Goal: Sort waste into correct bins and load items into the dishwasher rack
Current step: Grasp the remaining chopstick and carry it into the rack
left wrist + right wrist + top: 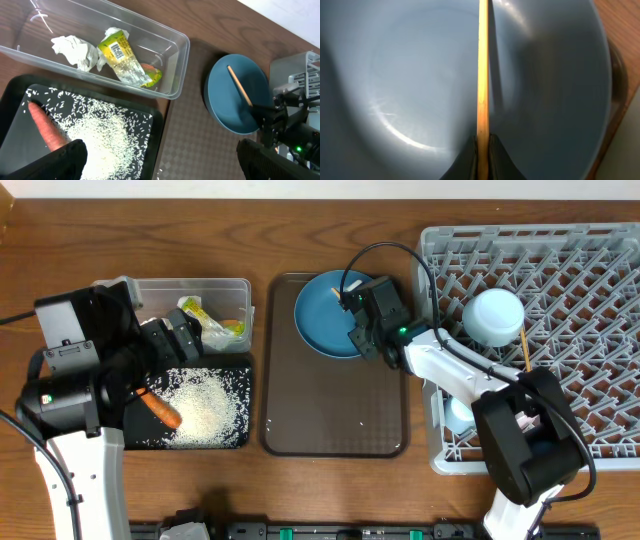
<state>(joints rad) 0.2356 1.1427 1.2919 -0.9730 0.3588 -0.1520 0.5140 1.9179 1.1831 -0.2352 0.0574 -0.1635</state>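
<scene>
A round blue plate (325,318) (410,75) lies at the far end of the brown tray. A wooden chopstick (483,75) (240,86) rests across it, and my right gripper (358,332) (483,137) is shut on its near end. The left gripper (178,335) (165,165) hangs wide open above the far edge of the black tray (240,366) (150,120), holding nothing. That tray holds white rice (205,405) (107,145) and an orange carrot (160,409) (47,131). The clear tub (236,284) (172,45) holds crumpled paper (75,50) and a yellow-green wrapper (200,315) (125,57).
The grey dishwasher rack (580,270) fills the right side, with a pale round cup (492,315), a second chopstick (524,345) and a light blue cup (458,415) in it. The brown serving tray (330,410) lies between the bins and the rack.
</scene>
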